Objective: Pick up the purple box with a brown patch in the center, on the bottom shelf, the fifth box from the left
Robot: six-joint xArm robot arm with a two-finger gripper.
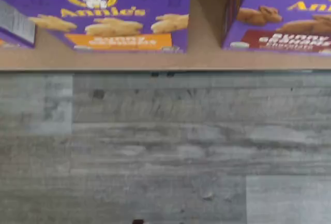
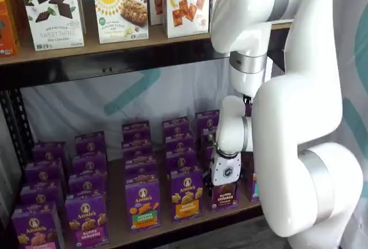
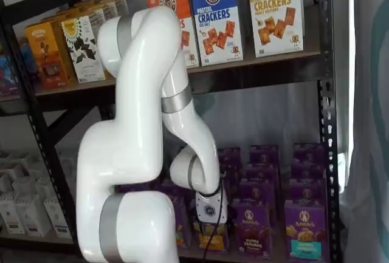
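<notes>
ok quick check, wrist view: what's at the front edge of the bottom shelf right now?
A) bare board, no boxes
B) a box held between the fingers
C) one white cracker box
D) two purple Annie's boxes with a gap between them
D. The wrist view shows a purple box with an orange band and the purple box with brown bunnies, apart, with bare board of the bottom shelf between them; no fingers show there.

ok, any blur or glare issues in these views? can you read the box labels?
Wrist view: soft, small print on the orange-band box smeared, only the brand name legible. Shelf views: sharper, no glare; the arm hides most of the purple box in one, and the bottom shelf sits in dim shade in the other.
</notes>
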